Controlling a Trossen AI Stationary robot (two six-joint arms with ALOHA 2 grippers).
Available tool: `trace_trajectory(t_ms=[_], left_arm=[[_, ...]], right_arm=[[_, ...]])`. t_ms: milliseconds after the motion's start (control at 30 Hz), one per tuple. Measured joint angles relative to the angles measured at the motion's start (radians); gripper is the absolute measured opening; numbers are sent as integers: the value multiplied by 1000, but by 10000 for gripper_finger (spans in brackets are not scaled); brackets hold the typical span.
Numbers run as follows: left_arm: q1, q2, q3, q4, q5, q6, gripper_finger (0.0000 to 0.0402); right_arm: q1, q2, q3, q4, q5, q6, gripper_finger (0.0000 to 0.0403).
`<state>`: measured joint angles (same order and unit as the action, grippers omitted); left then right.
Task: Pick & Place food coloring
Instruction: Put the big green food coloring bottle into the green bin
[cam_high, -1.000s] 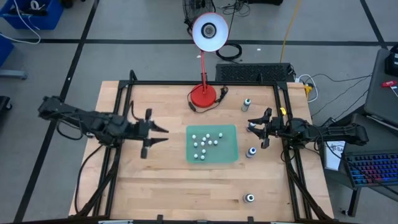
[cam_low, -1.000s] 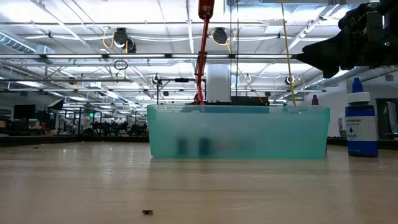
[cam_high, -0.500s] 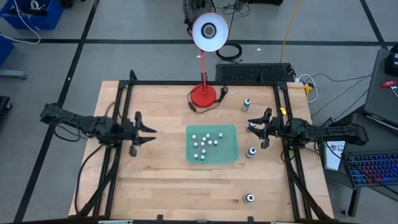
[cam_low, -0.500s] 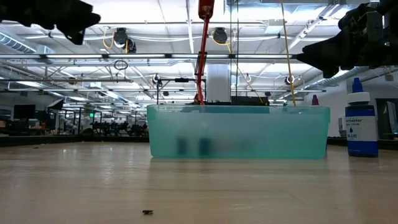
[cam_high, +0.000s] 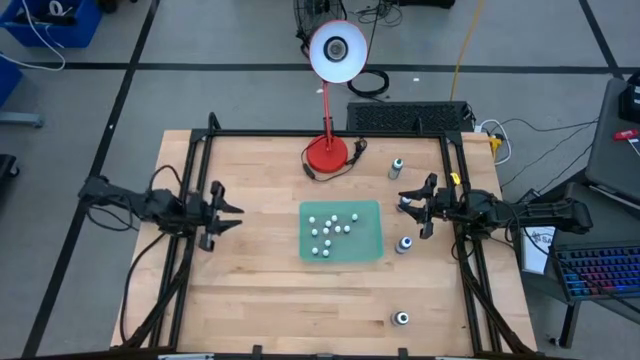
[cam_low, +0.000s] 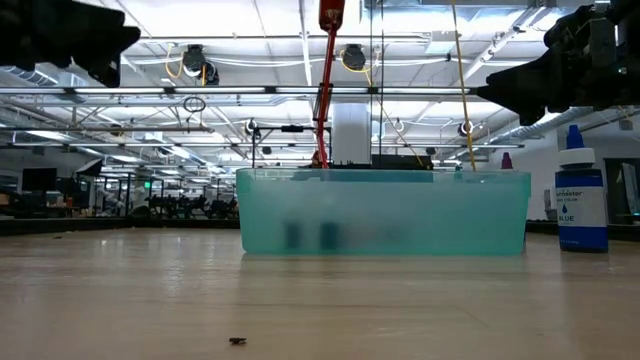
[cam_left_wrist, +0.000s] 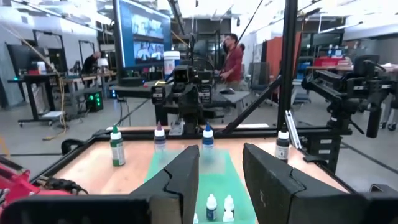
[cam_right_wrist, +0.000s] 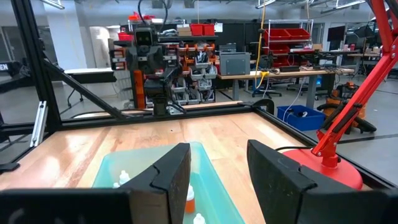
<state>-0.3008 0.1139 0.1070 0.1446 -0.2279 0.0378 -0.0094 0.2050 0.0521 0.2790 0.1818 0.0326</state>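
Note:
Several small white-capped food coloring bottles (cam_high: 332, 229) stand in a green see-through tray (cam_high: 372, 246) at mid-table. Larger bottles stand on the wood to its right: a green-capped one (cam_left_wrist: 117, 146), a purple-capped one (cam_left_wrist: 160, 138), a blue-capped one (cam_low: 581, 195) and a dark-capped one (cam_high: 401, 318). My left gripper (cam_high: 228, 213) hovers open near the table's left edge, pointing level at the tray. My right gripper (cam_high: 408, 203) hovers open right of the tray, above the purple-capped bottle. Nothing sits between either pair of fingers.
A red-based desk lamp (cam_high: 327, 153) stands at the far middle, its white shade (cam_high: 337, 50) reaching beyond the table. A black frame rail (cam_high: 320, 134) runs around the table. Bare wood lies between the tray and the left gripper and along the near edge.
My left gripper has drawn back toward the table's left edge, away from the tray, and has sunk lower, tipping up to nearly level. Its fingers keep the same gap. The bottles and tray have not moved.

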Motion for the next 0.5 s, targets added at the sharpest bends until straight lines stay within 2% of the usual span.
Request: trace_trajectory(t_ms=[167, 500], left_arm=[[21, -11, -92, 43, 11, -38, 127], [198, -11, -97, -4, 158, -70, 127]], right_arm=[[0, 0, 0, 0, 0, 0, 150], [0, 0, 0, 0, 0, 0, 150]])
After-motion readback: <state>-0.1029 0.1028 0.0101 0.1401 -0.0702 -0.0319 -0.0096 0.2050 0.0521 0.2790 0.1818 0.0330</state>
